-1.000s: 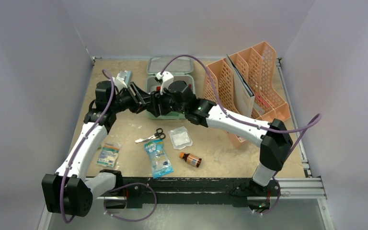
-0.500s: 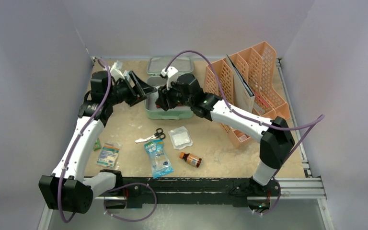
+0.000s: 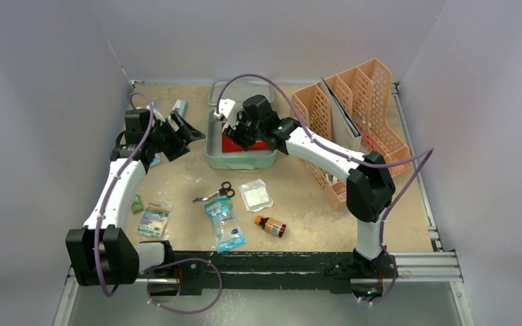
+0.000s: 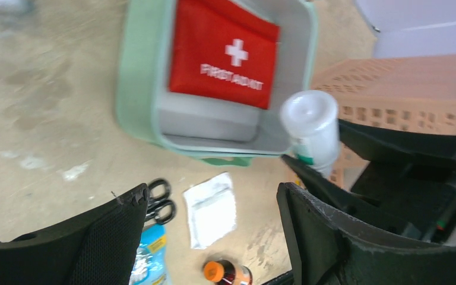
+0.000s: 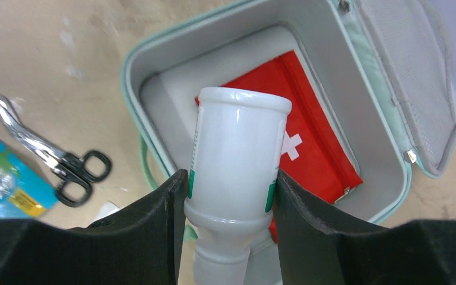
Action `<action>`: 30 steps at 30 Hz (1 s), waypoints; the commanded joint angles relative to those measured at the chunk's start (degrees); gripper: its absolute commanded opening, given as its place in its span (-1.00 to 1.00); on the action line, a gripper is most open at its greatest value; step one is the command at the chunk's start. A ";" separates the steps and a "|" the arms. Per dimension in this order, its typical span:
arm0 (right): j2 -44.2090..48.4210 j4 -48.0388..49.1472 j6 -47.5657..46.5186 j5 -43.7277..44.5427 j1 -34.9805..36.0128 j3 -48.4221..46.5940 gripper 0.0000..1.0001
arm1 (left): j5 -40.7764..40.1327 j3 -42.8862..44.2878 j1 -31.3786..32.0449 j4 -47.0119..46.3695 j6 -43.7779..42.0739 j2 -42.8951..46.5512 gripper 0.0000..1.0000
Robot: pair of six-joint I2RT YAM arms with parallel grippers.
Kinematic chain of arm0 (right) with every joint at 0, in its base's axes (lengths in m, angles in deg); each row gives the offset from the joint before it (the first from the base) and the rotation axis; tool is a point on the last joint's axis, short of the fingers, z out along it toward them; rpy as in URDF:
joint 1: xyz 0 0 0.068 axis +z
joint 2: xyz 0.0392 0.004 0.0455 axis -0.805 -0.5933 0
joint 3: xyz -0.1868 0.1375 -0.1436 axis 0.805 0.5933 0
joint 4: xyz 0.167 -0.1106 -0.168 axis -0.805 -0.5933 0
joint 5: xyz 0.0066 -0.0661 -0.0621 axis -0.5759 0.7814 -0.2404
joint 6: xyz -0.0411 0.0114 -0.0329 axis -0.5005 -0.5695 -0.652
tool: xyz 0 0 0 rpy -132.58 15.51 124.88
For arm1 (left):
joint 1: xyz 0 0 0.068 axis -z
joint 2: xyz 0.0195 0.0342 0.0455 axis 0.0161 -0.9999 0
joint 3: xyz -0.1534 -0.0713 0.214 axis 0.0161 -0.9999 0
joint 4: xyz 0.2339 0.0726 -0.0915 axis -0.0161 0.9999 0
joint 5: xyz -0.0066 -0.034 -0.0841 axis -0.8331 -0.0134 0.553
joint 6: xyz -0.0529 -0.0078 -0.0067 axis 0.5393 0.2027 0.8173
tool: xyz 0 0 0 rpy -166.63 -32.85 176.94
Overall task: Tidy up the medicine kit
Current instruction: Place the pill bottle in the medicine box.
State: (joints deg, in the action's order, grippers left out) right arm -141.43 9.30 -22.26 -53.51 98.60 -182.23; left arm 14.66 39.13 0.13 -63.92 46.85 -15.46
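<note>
The step in hand seems to be loading the white bottle into the open medicine kit at the back of the desk: the right jaws clamp the bottle above it, so next they must lower and release, while the left jaws, wide open and empty, are near its left side.

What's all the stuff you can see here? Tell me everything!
medicine kit: one, mint-green, open, far middle
first-aid pouch: one, red, inside kit
white bottle: one, held over kit
scissors: one, black-handled, before kit
gauze packet: one, white, beside scissors
blue packet: one, near middle
brown bottle: one, orange cap, lying down
small packet: one, white-blue, near left
small box: one, teal, far left
file rack: one, peach, far right
left end effector: one, black, open, empty
right end effector: one, black, gripping white bottle
</note>
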 commanded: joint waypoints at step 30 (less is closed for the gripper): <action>-18.32 -26.70 -26.78 -8.81 -6.76 -15.70 -0.14 | 10.69 -6.38 -4.30 1.31 -15.64 -2.40 0.49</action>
State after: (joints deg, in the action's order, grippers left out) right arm -161.65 -14.83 -46.96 -59.15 92.05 -198.56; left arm 22.42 33.44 -3.94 -60.92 32.73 -18.06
